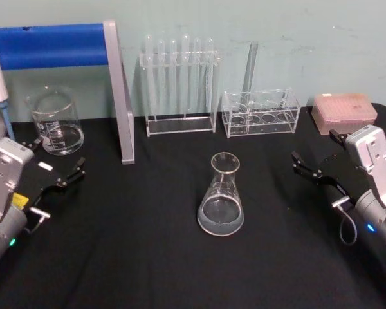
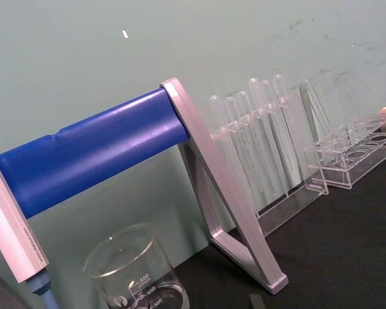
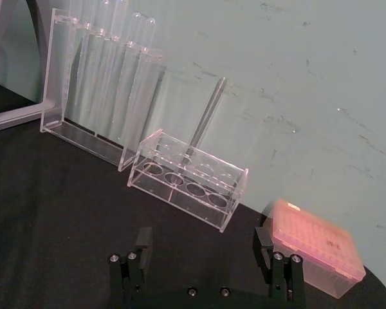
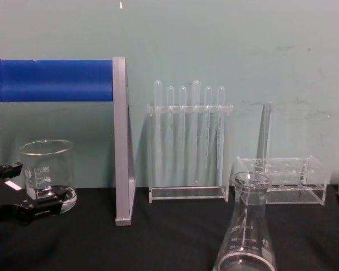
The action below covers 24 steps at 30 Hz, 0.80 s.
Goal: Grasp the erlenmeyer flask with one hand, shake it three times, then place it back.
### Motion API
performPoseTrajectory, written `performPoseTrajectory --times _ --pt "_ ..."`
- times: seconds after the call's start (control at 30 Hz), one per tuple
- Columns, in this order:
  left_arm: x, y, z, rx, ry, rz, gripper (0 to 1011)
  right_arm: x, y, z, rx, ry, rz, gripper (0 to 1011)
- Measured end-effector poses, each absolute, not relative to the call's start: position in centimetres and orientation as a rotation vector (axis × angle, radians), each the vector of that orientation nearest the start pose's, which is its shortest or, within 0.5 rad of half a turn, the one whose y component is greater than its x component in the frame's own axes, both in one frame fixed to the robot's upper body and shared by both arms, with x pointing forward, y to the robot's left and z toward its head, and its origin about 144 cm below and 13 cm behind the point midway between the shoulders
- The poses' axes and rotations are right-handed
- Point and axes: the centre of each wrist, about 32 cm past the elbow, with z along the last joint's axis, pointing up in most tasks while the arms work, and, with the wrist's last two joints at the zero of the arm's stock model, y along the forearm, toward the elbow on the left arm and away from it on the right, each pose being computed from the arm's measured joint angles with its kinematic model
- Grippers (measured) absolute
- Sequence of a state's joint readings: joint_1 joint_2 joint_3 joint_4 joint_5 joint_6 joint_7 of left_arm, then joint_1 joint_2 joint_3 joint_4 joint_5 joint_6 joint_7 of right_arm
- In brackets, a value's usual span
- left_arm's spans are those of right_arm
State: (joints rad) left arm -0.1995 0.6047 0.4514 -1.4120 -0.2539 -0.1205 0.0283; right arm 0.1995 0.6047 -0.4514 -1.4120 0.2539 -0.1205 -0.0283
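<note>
The erlenmeyer flask (image 1: 221, 199) stands upright at the middle of the black tabletop (image 1: 135, 257), touched by nothing. The left gripper (image 1: 59, 156) sits beside the beaker (image 1: 55, 122) and the right gripper (image 1: 315, 147) near the pink box (image 1: 344, 111). Both have their fingers apart and empty.

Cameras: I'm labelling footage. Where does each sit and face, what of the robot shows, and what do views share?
Head: high, looking down at the flask; left gripper and right gripper flank it, both open.
Chest: low, looking level across the table; left gripper at its left edge.
Left wrist: tilted, facing the beaker and blue stand.
Right wrist: facing the low rack and pink box; own fingers in front.
Shared: head and chest see flask, beaker.
</note>
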Motion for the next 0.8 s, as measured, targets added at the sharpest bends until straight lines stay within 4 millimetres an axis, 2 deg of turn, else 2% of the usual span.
performPoseTrajectory --times 0.8 --pt "48.86 30.97 113.98 0.304 -0.285 1.248 1001 48.86 -30.97 113.98 -0.304 -0.285 -1.248 1000"
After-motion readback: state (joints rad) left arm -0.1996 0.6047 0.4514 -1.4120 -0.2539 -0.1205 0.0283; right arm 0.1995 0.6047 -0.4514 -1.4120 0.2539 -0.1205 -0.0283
